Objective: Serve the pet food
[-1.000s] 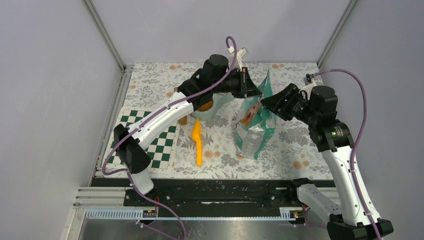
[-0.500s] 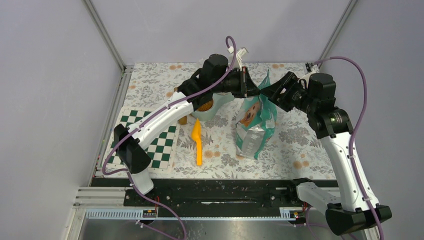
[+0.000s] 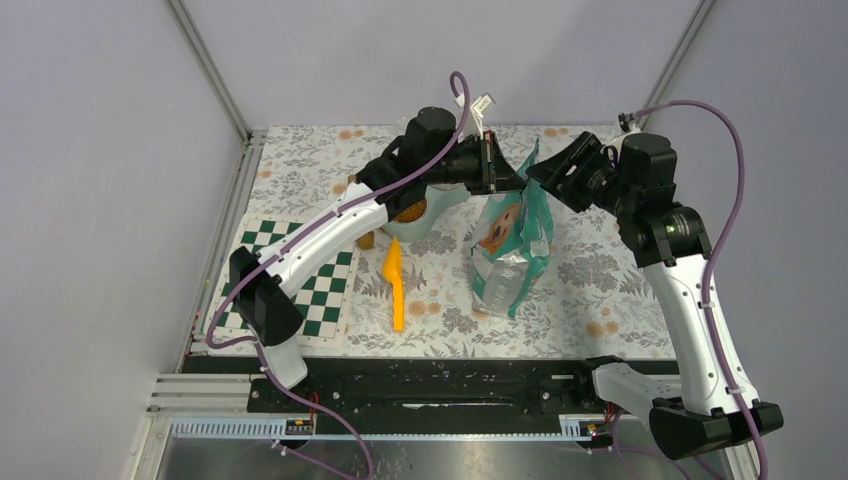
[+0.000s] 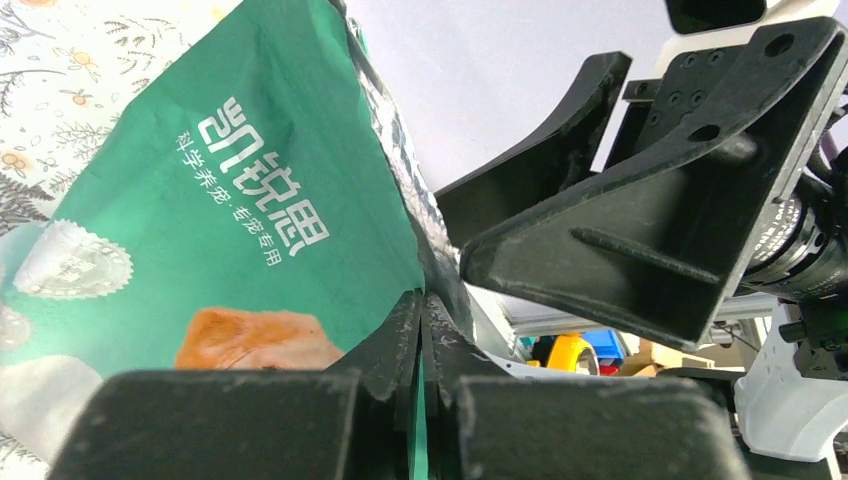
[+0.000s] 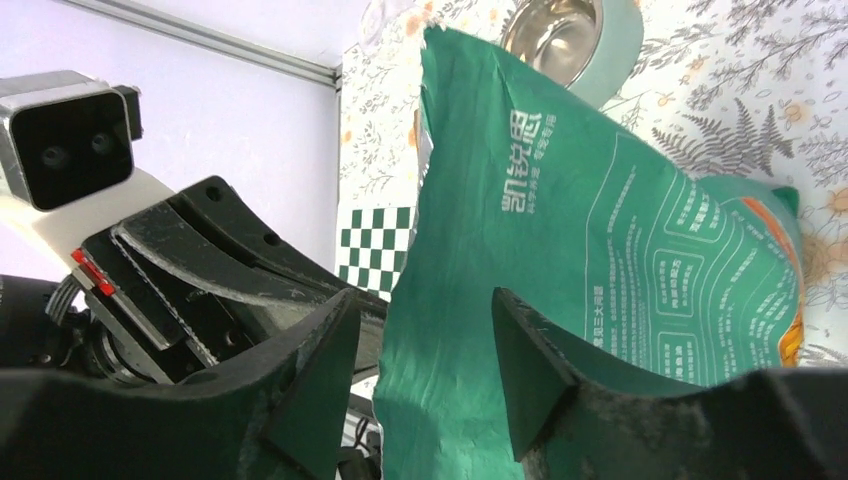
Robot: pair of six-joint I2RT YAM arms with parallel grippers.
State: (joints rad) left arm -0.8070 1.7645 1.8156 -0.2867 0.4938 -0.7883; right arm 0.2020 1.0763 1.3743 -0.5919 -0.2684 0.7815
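Looking down at the flowery surface (image 3: 600, 290), I see the tall bag (image 3: 510, 250) standing up, soft, crinkly and likely heavy at the bottom. Its top lip is the place to hold. Brown pet food (image 3: 407, 212) seems to sit in the bowl (image 3: 432, 224); I guess more hides in the bag. My left end effector (image 4: 420, 330) pinches the lip. My right end effector (image 5: 422, 300) gapes wide beside it.

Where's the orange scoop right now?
In the top view the orange scoop lies on the floral cloth, between the checkered mat and the green bag, below the bowl.
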